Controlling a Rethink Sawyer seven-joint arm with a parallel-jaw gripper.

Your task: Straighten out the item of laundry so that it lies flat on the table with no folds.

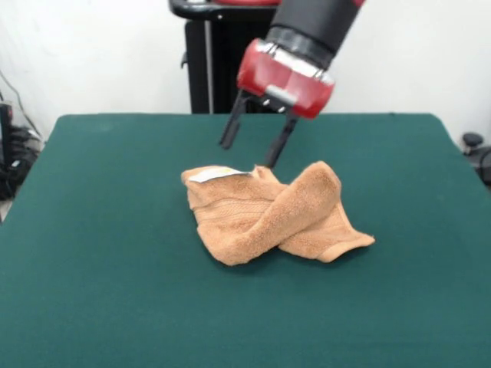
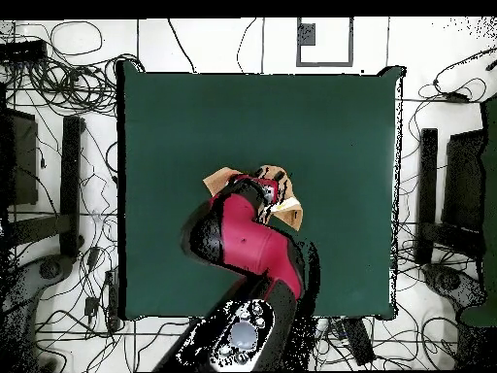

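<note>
The orange-tan towel (image 1: 268, 213) lies crumpled near the middle of the dark green table (image 1: 100, 253), one thick fold rolled diagonally across it. Its white label (image 1: 211, 175) shows at the far left corner. My gripper (image 1: 251, 149) hangs open just behind and above the towel's far edge, holding nothing; one black finger (image 1: 229, 129) is above and behind the label, the other comes down near the far edge. In the overhead view the red arm covers most of the towel (image 2: 221, 180), and the gripper can be made out there.
The black pedestal (image 1: 211, 57) stands behind the table's far edge. Cables and black equipment (image 2: 58, 175) lie on the floor around the table (image 2: 330, 126). Green surface extends widely on all sides of the towel.
</note>
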